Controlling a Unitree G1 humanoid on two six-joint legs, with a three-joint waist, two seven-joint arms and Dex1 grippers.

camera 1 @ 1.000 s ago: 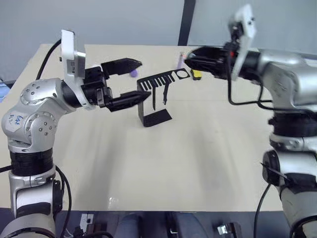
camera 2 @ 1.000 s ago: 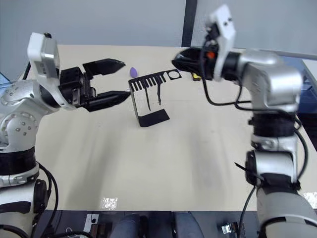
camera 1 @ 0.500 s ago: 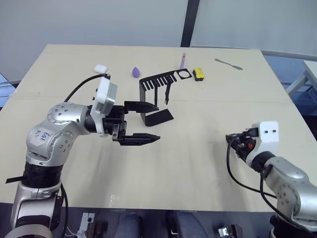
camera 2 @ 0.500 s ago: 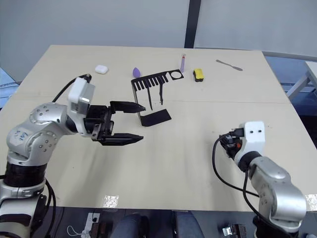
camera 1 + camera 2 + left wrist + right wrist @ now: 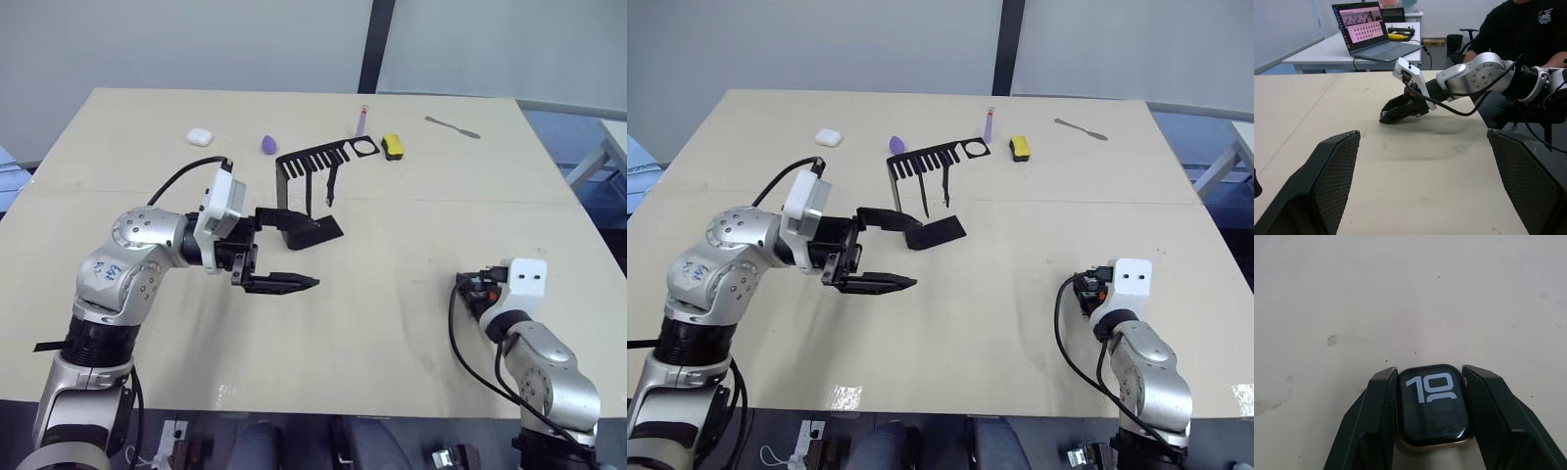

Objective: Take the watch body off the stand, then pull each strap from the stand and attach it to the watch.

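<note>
**Watch off the stand, both straps still hanging**

The first step looks finished. The right gripper [image 5: 1432, 450] is clamped on the watch [image 5: 1433, 406], one black finger against each side of the case, held low over the bare table [image 5: 392, 284] at the robot's near right — well apart from the stand [image 5: 312, 192].

The stand sits near the middle of the table, toward the far side, its slotted top arm ending in a round hole with nothing in it. Two dark straps [image 5: 330, 185] hang from the slots, so by my reading both strap pulls and both attachments are still to do.

The left gripper [image 5: 299, 252] is spread wide and holds nothing. It hovers just in front of the stand's flat base; its upper finger overlaps the base as seen from the head, and I cannot tell whether they touch.

Writing: the watch face is lit and shows large white digits, "10" on the top line, with a second line cut off below. Through the left wrist camera a person in a dark top sits beyond the table, a small pale logo on the chest too small to read, and an open laptop [image 5: 1369, 33] stands on a desk behind — its screen is not legible either.
</note>
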